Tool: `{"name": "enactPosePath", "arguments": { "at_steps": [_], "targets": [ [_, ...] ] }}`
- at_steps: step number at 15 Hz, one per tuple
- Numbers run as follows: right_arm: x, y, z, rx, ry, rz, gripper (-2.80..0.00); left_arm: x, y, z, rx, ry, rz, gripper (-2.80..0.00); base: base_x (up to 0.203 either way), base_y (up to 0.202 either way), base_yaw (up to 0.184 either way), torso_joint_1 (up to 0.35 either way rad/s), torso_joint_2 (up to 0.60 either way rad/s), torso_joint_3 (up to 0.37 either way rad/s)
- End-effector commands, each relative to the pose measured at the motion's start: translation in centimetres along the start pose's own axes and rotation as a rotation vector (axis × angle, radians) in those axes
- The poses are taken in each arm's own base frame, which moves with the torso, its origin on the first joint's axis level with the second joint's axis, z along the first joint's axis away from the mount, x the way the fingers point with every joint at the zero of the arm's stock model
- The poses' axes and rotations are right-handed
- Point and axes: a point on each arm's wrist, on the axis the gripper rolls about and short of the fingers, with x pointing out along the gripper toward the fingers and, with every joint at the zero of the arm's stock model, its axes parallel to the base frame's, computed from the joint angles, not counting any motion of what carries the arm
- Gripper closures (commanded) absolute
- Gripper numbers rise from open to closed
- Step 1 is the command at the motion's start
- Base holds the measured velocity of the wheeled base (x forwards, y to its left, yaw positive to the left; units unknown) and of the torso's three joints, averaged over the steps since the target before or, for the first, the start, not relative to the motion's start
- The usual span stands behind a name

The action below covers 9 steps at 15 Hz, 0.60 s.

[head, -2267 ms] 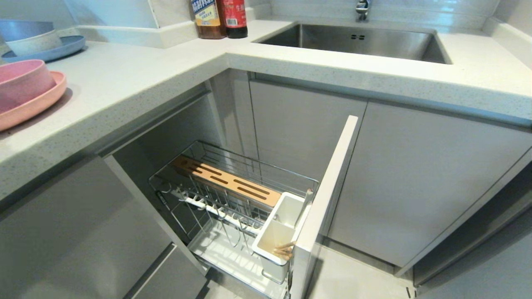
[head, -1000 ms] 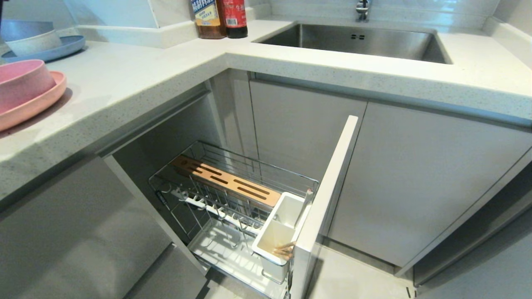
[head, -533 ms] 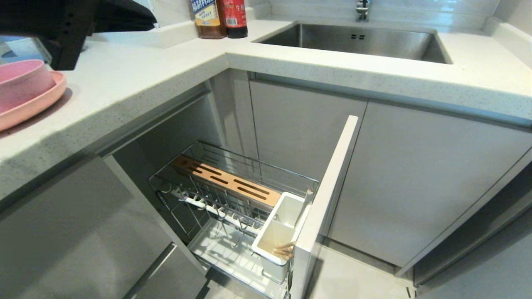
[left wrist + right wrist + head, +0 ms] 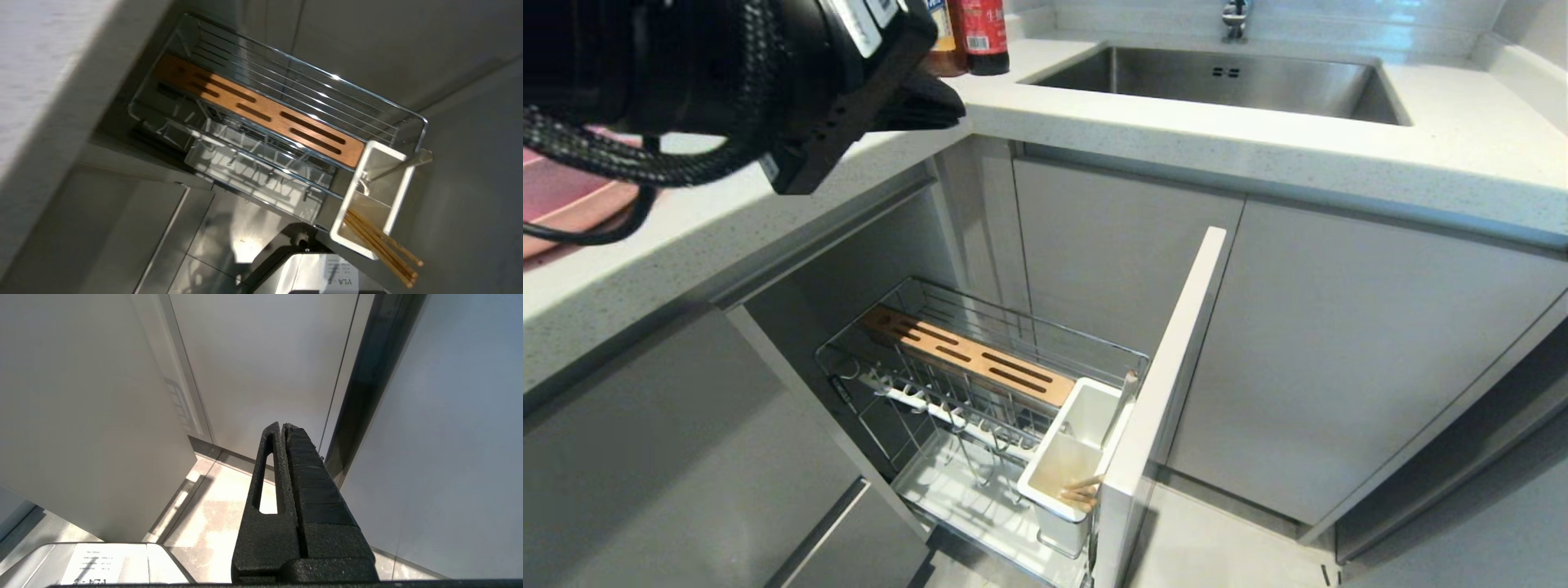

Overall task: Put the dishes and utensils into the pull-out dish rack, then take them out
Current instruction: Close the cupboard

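Behind the left arm (image 4: pixel 727 73), pink plate (image 4: pixel 572 208) and bowl partly hidden, fingers (image 4: pixel 923 102) clenched, empty.

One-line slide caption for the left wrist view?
Pulled-out dish rack seen from above: chopsticks and fork stand in its white utensil cup.

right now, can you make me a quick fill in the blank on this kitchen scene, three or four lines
1. The light wooden chopsticks stand in a white plastic ____ at the front end of the chrome wire pull-out rack.
2. The slotted strip lying along the rack is made of ____.
3. The two bottles stand on the counter beside the steel ____.
4. The black right gripper is ____, holding nothing.

Missing words: cup; wood; sink; shut
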Motion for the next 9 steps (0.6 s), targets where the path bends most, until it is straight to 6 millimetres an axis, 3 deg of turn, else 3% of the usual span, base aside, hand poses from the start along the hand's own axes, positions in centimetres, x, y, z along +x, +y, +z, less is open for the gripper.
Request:
{"name": "enactPosePath", "arguments": {
  "at_steps": [1, 9],
  "targets": [
    [0.0, 0.0, 0.0, 0.000, 0.000, 0.001, 0.00, 1.2, -0.8, -1.4, 0.023, 0.042, 0.001, 0.00, 0.000, 0.000, 0.000, 0.000, 0.00, 0.000],
    [0.0, 0.0, 0.0, 0.000, 0.002, 0.001, 0.00, 2.8, -2.5, -5.8, 0.078, 0.180, -0.004, 0.00, 0.000, 0.000, 0.000, 0.000, 0.00, 0.000]
  ]
}}
